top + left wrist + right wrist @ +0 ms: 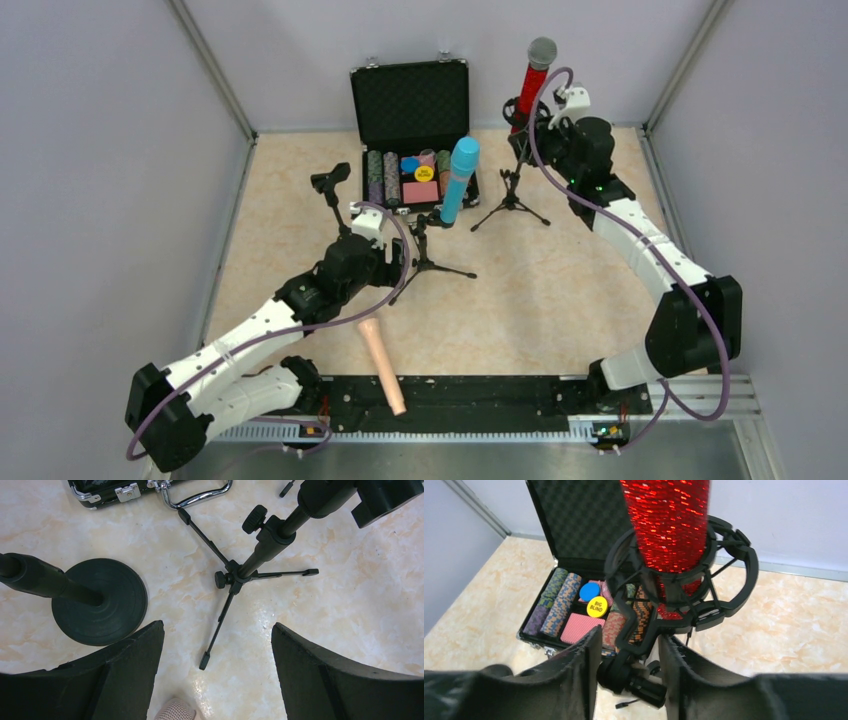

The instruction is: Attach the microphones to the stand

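— Where is there room?
— The beige marbled tabletop (560, 290) is bare mid-right, before the black tripod stand with a ring mount (512, 200).
— And left?
— Tight. A black round-base stand (100, 602) and another black tripod (235, 577) with spread legs leave a narrow gap; the open black chip case (410, 130) blocks behind, and a peach-beige stick microphone (382, 365) lies nearer.

Bright, even light falls from overhead, so shadows lie faint and soft. The glossy surface (350, 605) throws pale glare just ahead of the left claw (217, 627), and the right claw (630, 636) looks soft-focused close to its lens.
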`<state>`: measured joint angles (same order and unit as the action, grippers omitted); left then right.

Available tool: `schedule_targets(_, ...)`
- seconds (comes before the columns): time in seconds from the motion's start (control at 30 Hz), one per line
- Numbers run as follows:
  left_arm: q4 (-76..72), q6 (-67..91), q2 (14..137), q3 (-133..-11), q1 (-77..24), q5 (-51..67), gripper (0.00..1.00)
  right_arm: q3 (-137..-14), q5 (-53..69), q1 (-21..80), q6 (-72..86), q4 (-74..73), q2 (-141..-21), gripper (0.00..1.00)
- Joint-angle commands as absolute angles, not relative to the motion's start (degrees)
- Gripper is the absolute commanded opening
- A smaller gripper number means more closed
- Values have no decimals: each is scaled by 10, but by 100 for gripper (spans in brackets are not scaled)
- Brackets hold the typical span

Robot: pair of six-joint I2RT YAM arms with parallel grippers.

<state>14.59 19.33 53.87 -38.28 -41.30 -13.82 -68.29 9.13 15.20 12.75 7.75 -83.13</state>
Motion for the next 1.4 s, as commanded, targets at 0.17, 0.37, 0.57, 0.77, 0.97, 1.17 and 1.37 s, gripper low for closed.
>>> schedule_targets(0.17,123,185,526,-384,-412,-142,83,-682,111,150,114,93,-835,74)
schedule_targets(0.37,124,184,525,-385,-412,-147,83,-687,109,150,120,67,-828,86)
schedule_targets(0.57,119,190,515,-391,-413,-163,84,-683,107,151,126,38,-805,94)
schedule_targets(0.77,111,188,508,-400,-413,-160,84,-669,115,150,131,25,-787,95)
schedule_targets(0.97,107,193,502,-420,-413,-159,85,-661,122,150,138,11,-777,96)
schedule_targets(1.17,109,207,501,-500,-412,-145,86,-641,134,151,152,8,-757,98)
schedule_targets(1.37,122,248,511,-670,-413,-130,84,-642,159,151,172,-32,-726,99)
